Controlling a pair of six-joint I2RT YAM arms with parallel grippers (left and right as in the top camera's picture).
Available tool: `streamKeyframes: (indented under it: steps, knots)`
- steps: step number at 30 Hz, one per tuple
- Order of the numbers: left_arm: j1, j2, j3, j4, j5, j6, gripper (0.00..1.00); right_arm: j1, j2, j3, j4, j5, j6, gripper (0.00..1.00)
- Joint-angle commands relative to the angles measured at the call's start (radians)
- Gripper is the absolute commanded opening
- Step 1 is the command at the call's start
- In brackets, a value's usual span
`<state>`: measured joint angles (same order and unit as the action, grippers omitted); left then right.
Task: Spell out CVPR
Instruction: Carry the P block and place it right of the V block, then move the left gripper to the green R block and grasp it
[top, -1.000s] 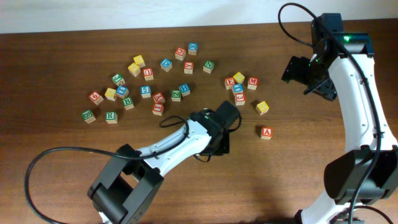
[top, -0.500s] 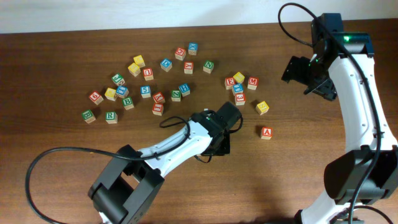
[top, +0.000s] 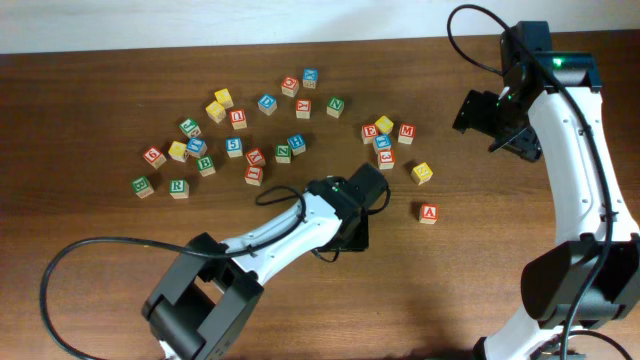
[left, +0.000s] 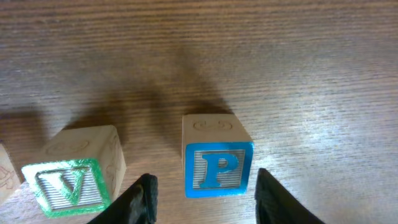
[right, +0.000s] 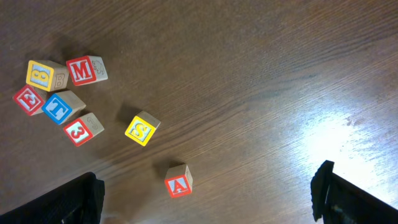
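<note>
Lt gripper (left: 205, 194) straddles blue P cube (left: 217, 165), jaws slack, nothing pinched. P sits flat on table (left: 311, 74) just beside green V cube (left: 74, 171), small gap btwn. Risk: one pad (left: 273, 202) is v. close to P, so a crooked lift could drag or twist it, maybe into V. Rt gripper (right: 211, 196) gapes wide, empty.

The left arm (top: 280, 235) reaches from the near edge out over the middle of the table, its wrist bent down so the left gripper (left: 202, 196) points at the surface, jaws partly spread. The right arm (top: 580, 160) stands tall at the right side, elbow high. The right gripper (right: 205, 199) hangs well above the table, jaws spread wide.
</note>
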<state>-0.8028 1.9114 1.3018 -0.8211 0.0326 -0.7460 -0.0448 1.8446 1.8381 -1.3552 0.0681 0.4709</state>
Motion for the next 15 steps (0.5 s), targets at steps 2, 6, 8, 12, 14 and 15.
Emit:
streamKeyframes:
  steps: [2,6,8,12,14,15]
  knots:
    - [0.043,0.004,0.135,-0.090,-0.014,0.066,0.45,-0.002,-0.002,0.011,0.001,0.019,0.004,0.98]
    - [0.101,-0.031,0.288,-0.196,-0.011,0.135,0.45,-0.002,-0.002,0.011,0.001,0.019,0.004,0.98]
    - [0.153,-0.060,0.363,-0.261,-0.011,0.137,0.46,-0.002,-0.002,0.011,0.001,0.019,0.004,0.98]
    - [0.370,-0.144,0.431,-0.367,-0.019,0.156,0.90,-0.002,-0.002,0.011,0.001,0.019,0.004,0.98]
    - [0.489,-0.144,0.430,-0.414,-0.056,0.224,0.99,-0.002,-0.002,0.011,0.001,0.019,0.004,0.98]
    - [0.573,-0.138,0.418,-0.459,-0.099,0.227,0.99,-0.002,-0.002,0.011,0.001,0.019,0.004,0.98]
